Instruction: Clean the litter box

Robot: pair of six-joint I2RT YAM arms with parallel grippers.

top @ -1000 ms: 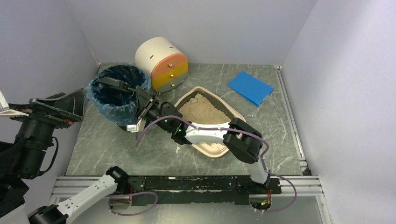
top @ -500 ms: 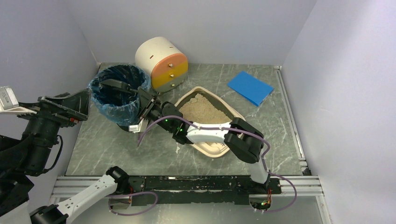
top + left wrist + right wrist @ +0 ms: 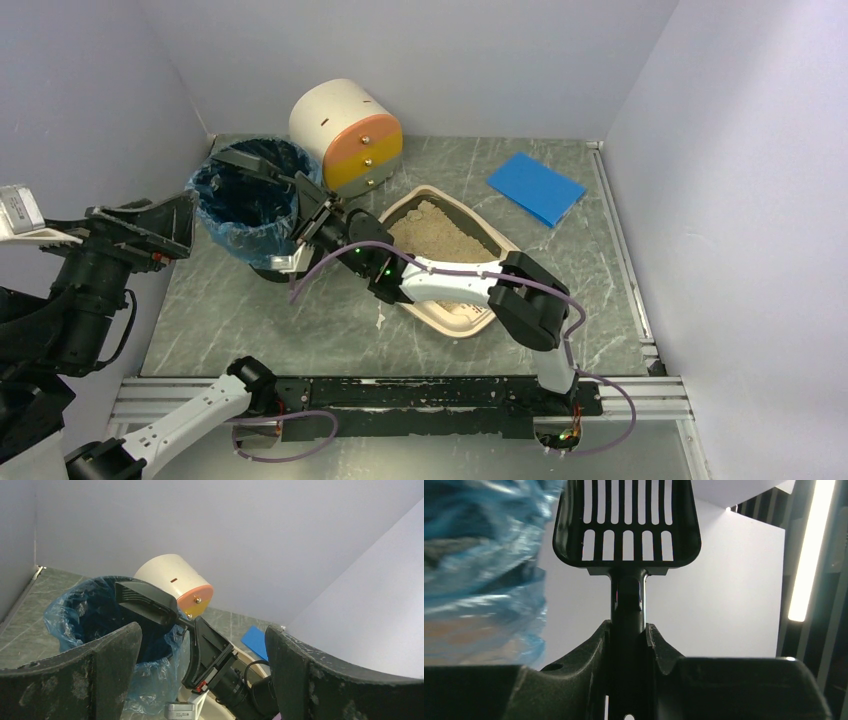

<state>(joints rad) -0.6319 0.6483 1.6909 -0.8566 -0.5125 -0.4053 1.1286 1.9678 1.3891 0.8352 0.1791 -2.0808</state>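
The beige litter box (image 3: pixel 452 317) sits mid-table with tan litter (image 3: pixel 430 235) heaped at its far end. My right arm reaches across it. The right gripper (image 3: pixel 310 208) (image 3: pixel 628 640) is shut on the handle of a black slotted scoop (image 3: pixel 247 160) (image 3: pixel 626 520) (image 3: pixel 145 600). The scoop's head hangs over the black bin with the blue liner (image 3: pixel 245 210) (image 3: pixel 90 615). Light shows through the scoop's slots, and I see nothing on it. The left gripper (image 3: pixel 172 226) (image 3: pixel 202 630) hovers left of the bin, open and holding nothing.
A white cylindrical drawer unit with orange and yellow fronts (image 3: pixel 345 135) (image 3: pixel 172 577) stands behind the bin. A blue flat pad (image 3: pixel 536 188) (image 3: pixel 256 641) lies at the back right. Walls close in on three sides, and a metal rail (image 3: pixel 400 395) runs along the near edge.
The right gripper has lifted the scoop and carried its head farther back over the bin. The left gripper has shifted slightly to the right and stayed open.
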